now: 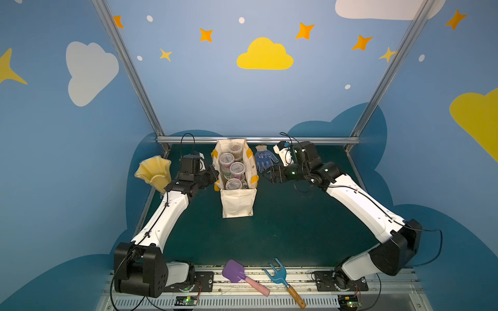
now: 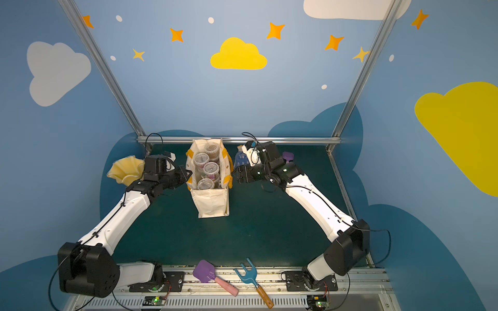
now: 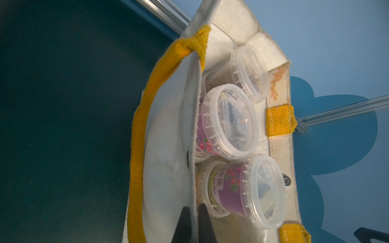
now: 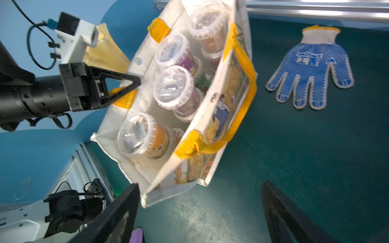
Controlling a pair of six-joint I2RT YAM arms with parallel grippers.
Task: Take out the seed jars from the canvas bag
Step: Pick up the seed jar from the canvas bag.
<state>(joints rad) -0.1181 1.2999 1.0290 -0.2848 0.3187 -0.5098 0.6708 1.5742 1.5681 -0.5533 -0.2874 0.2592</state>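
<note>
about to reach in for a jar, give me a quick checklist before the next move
1. left gripper shut on bag rim: ok
2. right gripper open: ok
3. bag upright, mouth open: ok
4. jars lidded, tops showing: ok
5. right gripper above the mouth: not ok, it hangs beside the bag
6. count of jars lower down: cannot tell
</note>
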